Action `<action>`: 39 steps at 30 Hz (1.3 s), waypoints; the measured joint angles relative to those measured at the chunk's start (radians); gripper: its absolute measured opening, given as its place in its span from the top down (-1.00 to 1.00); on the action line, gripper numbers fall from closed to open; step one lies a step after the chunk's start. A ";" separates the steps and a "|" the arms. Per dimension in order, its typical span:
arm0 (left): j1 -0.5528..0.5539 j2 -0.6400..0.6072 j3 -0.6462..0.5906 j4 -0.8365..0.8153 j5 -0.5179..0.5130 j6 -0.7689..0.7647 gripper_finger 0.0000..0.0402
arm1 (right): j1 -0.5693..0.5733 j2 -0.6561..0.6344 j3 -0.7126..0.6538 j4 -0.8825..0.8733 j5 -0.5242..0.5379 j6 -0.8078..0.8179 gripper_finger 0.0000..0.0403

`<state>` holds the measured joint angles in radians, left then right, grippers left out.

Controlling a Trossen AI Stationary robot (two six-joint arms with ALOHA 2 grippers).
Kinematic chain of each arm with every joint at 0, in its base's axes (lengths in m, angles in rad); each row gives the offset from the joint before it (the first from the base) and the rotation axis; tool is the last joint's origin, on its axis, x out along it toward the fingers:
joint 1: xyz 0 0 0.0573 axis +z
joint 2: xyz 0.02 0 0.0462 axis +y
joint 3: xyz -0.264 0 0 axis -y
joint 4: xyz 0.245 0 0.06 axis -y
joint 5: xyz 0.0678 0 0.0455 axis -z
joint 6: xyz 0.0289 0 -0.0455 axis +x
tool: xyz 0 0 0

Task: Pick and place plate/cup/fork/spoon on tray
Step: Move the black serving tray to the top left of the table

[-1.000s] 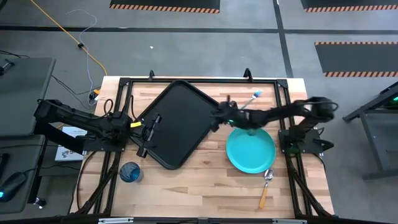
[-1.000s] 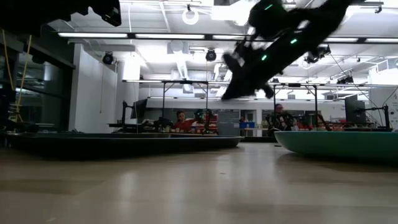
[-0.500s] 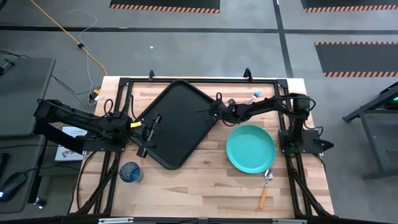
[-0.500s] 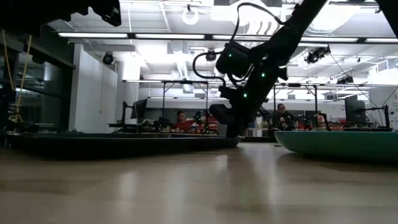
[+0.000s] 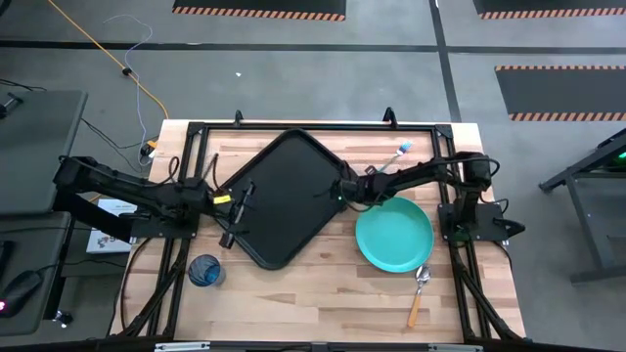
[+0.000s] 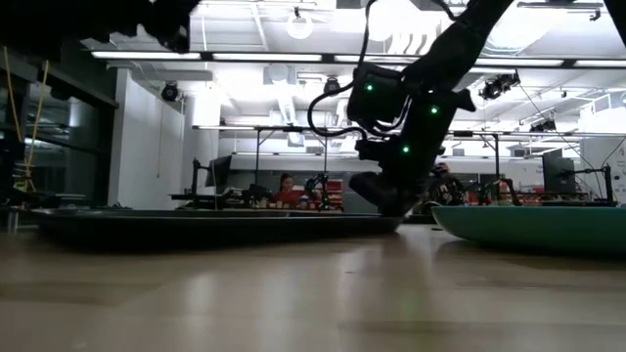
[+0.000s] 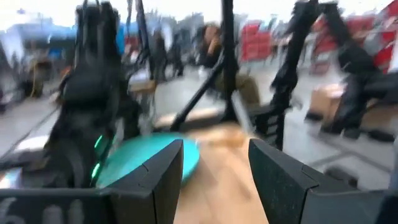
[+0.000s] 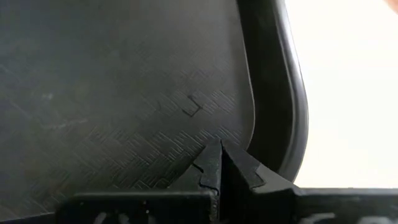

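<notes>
tray [image 5: 284, 196] mid-table, right gripper [image 8: 217, 163] pressed together at its corner, plate [image 5: 394, 235] beside, left gripper [image 7: 211, 168] spread

The black tray [image 5: 282, 195] sits mid-frame, the right gripper [image 5: 344, 192] at its right corner, the left gripper [image 5: 240, 209] at its left edge. The turquoise plate [image 5: 393, 235] lies lower right.

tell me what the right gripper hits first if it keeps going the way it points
Most likely the tray: the right gripper, fingers shut, points down at its textured floor just inside the rim, though depth is unclear.
</notes>
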<state>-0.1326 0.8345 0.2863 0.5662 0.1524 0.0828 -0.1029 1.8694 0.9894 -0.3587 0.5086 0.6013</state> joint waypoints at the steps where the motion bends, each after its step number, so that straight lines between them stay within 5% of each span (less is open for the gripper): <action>1: 0.000 0.000 0.000 -0.037 -0.056 0.000 0.14 | 0.011 0.000 0.000 -0.009 0.010 0.011 1.00; 5: 0.014 0.017 0.001 -0.207 -0.366 -0.040 0.14 | 0.035 0.000 0.000 -0.018 0.026 0.029 1.00; 7: 0.043 0.035 0.023 -0.310 -0.431 -0.107 0.16 | 0.038 0.001 0.000 -0.018 0.027 0.030 1.00; 12: 0.140 0.129 0.097 -0.560 -0.444 -0.297 0.38 | 0.037 0.001 -0.001 -0.017 0.026 0.029 1.00; 19: 0.249 0.327 0.137 -0.742 -0.363 -0.424 0.95 | 0.036 0.001 -0.002 -0.013 0.023 0.029 1.00; 29: 0.363 0.513 0.150 -0.769 -0.310 -0.450 0.99 | 0.038 0.002 -0.002 -0.020 0.016 0.034 1.00; 39: 0.420 0.522 0.142 -0.660 -0.562 -0.394 1.00 | 0.094 0.002 -0.002 0.003 -0.007 0.135 1.00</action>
<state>0.2877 1.3563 0.4278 -0.0942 -0.4099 -0.3116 -0.0091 1.8709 0.9873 -0.3560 0.5014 0.7365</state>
